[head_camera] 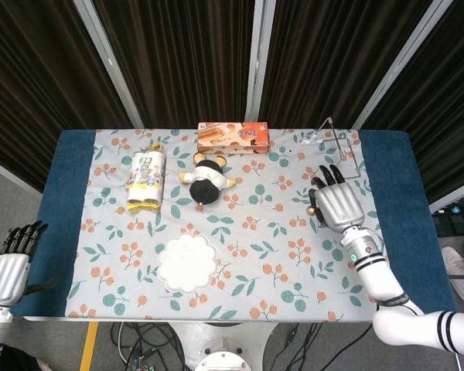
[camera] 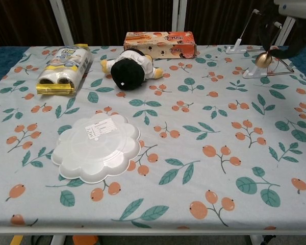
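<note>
A table (head_camera: 54,201) is seen, spread with a flowered cloth (head_camera: 255,232) whose blue borders show at either end; in the chest view its near edge is seen along the bottom of the frame. Behind it, dark curtains (head_camera: 178,54) are hung between pale posts.

The right hand (head_camera: 337,202) is raised above the cloth near the far right corner, its back turned to the head camera, so the palm is hidden there. In the chest view only the dark fingers (camera: 290,35) and part of the pale hand are shown, at the top right corner, the rest being cut off. A small gold ball (camera: 263,59) is held up off the cloth between them, just in front of the wire stand (camera: 255,30). The ball shows at the left edge of the hand in the head view.

The left hand (head_camera: 8,267) is seen only in the head view, off the table's left edge, with fingers straight and apart and nothing grasped.

A white scalloped plate (camera: 96,147) is laid upside down near the front left, with a small label on it that cannot be read. An orange box (camera: 159,44) is set along the far edge, and a bag of rolls (camera: 62,69) is laid at the far left. A black and white plush toy (camera: 128,67) is laid just in front of the box; its face cannot be made out.
</note>
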Action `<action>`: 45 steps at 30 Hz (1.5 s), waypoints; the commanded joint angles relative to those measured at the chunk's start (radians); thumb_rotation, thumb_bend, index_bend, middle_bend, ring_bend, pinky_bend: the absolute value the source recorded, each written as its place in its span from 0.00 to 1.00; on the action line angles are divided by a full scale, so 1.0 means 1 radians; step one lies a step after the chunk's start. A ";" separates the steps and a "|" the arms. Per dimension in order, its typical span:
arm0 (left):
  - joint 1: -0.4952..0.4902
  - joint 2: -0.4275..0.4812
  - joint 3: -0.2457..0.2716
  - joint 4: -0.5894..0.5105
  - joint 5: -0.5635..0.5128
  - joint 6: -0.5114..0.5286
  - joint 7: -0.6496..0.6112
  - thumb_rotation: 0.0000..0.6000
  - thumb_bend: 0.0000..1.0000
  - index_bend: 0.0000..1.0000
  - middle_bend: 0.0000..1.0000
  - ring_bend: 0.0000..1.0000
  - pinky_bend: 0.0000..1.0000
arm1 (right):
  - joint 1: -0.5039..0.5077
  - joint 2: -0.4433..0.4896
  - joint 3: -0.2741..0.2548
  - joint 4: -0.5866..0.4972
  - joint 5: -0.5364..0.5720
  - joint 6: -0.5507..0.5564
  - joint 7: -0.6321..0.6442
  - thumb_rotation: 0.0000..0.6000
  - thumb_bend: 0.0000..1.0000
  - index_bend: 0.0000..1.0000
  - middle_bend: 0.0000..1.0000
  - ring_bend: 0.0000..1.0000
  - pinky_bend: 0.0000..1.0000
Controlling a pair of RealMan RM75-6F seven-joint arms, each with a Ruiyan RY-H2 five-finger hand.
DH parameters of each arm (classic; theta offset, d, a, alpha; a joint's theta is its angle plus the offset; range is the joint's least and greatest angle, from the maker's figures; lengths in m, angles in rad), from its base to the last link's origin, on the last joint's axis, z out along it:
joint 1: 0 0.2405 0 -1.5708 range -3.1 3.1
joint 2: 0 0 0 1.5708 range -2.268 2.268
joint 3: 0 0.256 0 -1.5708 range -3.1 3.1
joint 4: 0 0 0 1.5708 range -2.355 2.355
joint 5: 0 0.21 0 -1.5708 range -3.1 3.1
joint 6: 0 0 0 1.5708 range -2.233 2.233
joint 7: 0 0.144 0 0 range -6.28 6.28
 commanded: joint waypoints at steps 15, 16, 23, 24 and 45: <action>-0.007 -0.004 0.003 -0.004 -0.001 -0.014 0.011 1.00 0.02 0.04 0.00 0.00 0.02 | -0.106 -0.030 0.066 0.124 -0.220 0.136 -0.052 1.00 0.46 0.74 0.29 0.00 0.00; -0.006 -0.003 0.003 -0.005 -0.001 -0.014 0.012 1.00 0.02 0.04 0.00 0.00 0.02 | -0.112 -0.058 0.073 0.151 -0.228 0.174 -0.083 1.00 0.45 0.74 0.29 0.00 0.00; -0.008 -0.006 0.002 -0.004 -0.004 -0.017 0.011 1.00 0.02 0.04 0.00 0.00 0.02 | -0.125 0.043 0.092 -0.038 -0.174 -0.088 0.207 1.00 0.45 0.74 0.29 0.00 0.00; -0.008 -0.007 0.003 -0.004 -0.003 -0.018 0.012 1.00 0.02 0.04 0.00 0.00 0.02 | -0.131 0.032 0.092 -0.002 -0.210 -0.030 0.149 1.00 0.45 0.74 0.29 0.00 0.00; -0.007 -0.006 0.004 -0.005 -0.011 -0.023 0.015 1.00 0.02 0.04 0.00 0.00 0.02 | -0.184 -0.037 0.113 0.052 -0.156 0.038 -0.015 1.00 0.43 0.74 0.30 0.00 0.00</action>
